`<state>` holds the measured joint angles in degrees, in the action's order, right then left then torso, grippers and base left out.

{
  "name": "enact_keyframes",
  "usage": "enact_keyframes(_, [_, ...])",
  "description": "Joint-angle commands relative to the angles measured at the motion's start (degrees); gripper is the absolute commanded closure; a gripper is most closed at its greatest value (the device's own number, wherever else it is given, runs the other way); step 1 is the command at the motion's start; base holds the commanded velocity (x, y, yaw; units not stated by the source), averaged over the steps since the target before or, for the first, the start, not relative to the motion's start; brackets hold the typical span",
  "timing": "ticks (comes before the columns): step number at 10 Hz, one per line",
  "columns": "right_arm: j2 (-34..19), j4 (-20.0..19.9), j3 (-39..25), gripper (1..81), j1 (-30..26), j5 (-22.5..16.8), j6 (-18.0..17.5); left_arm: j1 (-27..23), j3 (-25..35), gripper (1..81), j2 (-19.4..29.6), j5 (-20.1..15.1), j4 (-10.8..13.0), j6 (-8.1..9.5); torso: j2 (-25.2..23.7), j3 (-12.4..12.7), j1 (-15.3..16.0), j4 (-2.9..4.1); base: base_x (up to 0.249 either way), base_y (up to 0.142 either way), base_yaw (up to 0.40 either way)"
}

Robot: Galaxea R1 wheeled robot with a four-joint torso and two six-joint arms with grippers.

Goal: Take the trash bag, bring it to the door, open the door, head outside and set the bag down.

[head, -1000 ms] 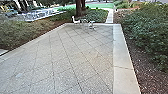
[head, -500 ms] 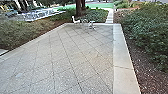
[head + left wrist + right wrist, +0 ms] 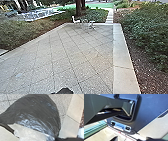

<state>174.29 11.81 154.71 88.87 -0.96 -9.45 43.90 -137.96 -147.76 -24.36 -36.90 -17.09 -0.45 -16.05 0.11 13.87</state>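
The black trash bag (image 3: 37, 110) looms large over the paving in the left wrist view, its shiny plastic puffed out, with a pale translucent part (image 3: 30, 134) beside it. The folds of the plastic draw together at my left gripper (image 3: 56, 139), which is shut on the bag. At the bottom edge of the head view a small dark shape (image 3: 64, 90) pokes up; I cannot tell whether it is bag or gripper. How my right gripper stands cannot be made out.
Paving (image 3: 57, 55) stretches ahead, with a pale kerb strip (image 3: 123, 72) along its right. Shrubs (image 3: 147, 32) flank it on both sides. A white chair (image 3: 75, 20) and small table (image 3: 85, 22) stand at the far edge, before a tree trunk (image 3: 79, 7).
A dark shape has come up at the bottom edge of the head view, where bare paving showed before. The yard looks the same, so the camera has hardly moved.
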Motion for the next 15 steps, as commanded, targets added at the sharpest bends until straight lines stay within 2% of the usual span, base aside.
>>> enact_keyframes(1, [1.44, -0.04, -0.83, 1.0, -0.66, -3.43, 0.04, -5.97, -0.65, 81.1, 2.73, -4.91, -1.16, -0.14, 0.00, 0.00, 0.00, 0.00, 0.000, 0.000, 0.000])
enact_keyframes(2, [1.44, -0.04, -0.83, 1.0, -0.66, -3.34, 0.04, -5.88, -0.73, 1.0, 2.73, -5.08, -1.07, -0.14, 0.00, 0.00, 0.00, 0.00, 0.000, 0.000, 0.000])
enact_keyframes(4, [1.44, -0.12, -0.83, 1.0, -0.75, -3.34, -0.04, -4.48, -0.82, 1.0, 2.38, -5.26, -1.07, -0.22, 0.00, -0.02, 0.00, 0.00, 0.000, 0.000, 0.000])
enact_keyframes(6, [1.44, -0.30, -0.82, 1.0, -0.84, -3.08, -0.13, -0.19, -0.82, 1.0, 0.64, -5.09, -0.81, -0.66, 0.00, -0.02, 0.00, 0.00, 0.000, 0.000, 0.000])
enact_keyframes(7, [1.44, -0.30, -0.83, 1.0, -0.84, -2.99, -0.22, 2.99, -1.08, 1.0, -0.77, -4.65, -0.11, -1.09, 0.00, 3.05, 0.00, 0.00, 0.000, 0.000, 0.000])
enact_keyframes(8, [1.44, -0.30, -0.83, 1.0, -0.84, -2.99, -0.22, 6.84, -2.31, 1.0, -2.89, -4.38, 1.74, -2.07, 0.00, 5.63, 0.00, 0.00, 0.000, 0.000, 0.000])
enact_keyframes(10, [1.44, -0.30, -0.74, 1.0, -0.83, -2.82, -0.22, 14.49, -6.80, 1.0, -8.78, -2.89, 5.44, -4.53, 0.02, 7.78, 0.02, 0.00, 0.000, 0.000, 0.000])
enact_keyframes(11, [1.44, -0.30, -0.74, 1.0, -0.84, -2.82, -0.22, 17.39, -8.55, 1.0, -11.06, -2.11, 6.14, -6.10, 0.02, 8.99, 0.02, -1.59, 0.000, 0.000, 0.000])
enact_keyframes(12, [1.44, -0.30, -0.74, 1.0, -0.93, -2.82, -0.22, 20.73, -9.35, 1.0, -12.82, -1.22, 6.23, -8.64, 0.02, 10.43, 0.00, -3.85, 0.000, 0.000, 0.000])
enact_keyframes(13, [1.44, -0.39, -0.74, 1.0, -1.10, -2.82, -0.40, 23.28, -9.35, 1.0, -13.70, -0.87, 6.22, -10.93, 0.00, 11.35, -0.04, -4.62, 0.000, 0.000, 0.000])
enact_keyframes(15, [1.44, -0.47, -0.74, 1.0, -1.19, -2.82, -0.48, 28.47, -9.43, 1.0, -15.72, -0.69, 6.14, -16.03, 0.00, 13.44, -0.04, -7.61, 0.000, 0.000, 0.000])
